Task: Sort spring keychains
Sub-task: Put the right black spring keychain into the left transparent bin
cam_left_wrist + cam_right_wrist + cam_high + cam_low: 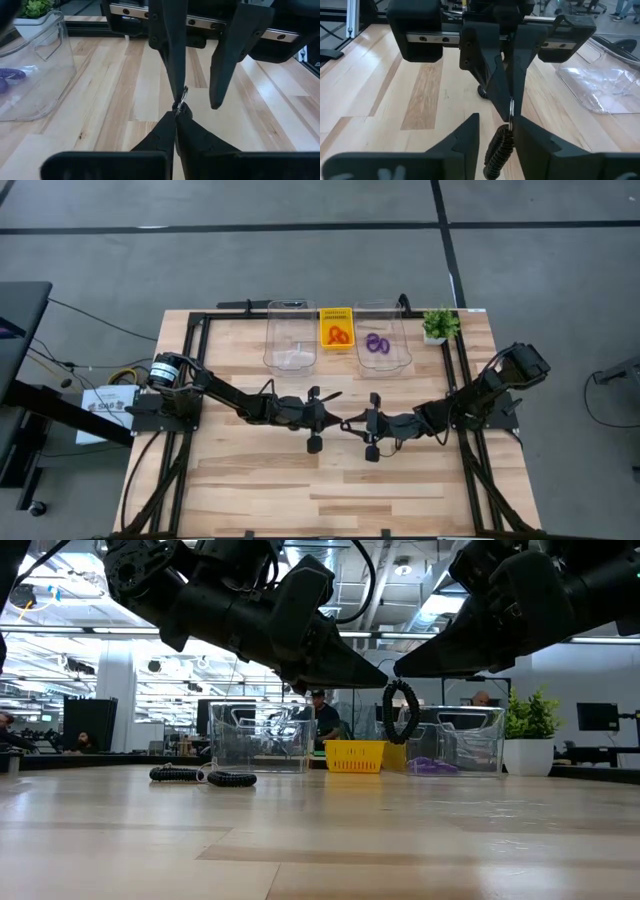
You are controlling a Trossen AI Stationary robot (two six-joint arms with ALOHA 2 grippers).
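Observation:
A black spring keychain (400,712) hangs in mid-air over the table's middle, between my two grippers. My left gripper (176,114) comes from the left and is shut on the keychain's metal ring. My right gripper (496,131) comes from the right and is open, with its fingers on either side of the hanging black coil (499,146). Two more black keychains (175,774) (232,779) lie flat on the table. Orange keychains (338,335) lie in the yellow basket (336,314), and purple ones (376,343) in the right clear bin (398,350). My left gripper pinches the small metal ring (183,96) at the top of the black keychain between its two fingertips, reaching in level from the table's left. The coil (400,720) hangs below the fingers, clear of the table. Whether a right finger (172,60) touches the ring, I cannot tell.
A second clear bin (290,338) stands left of the yellow basket along the far edge. A small potted plant (438,325) sits at the far right corner. Bare wood (340,490) lies toward the near edge. People and desks show in the room beyond.

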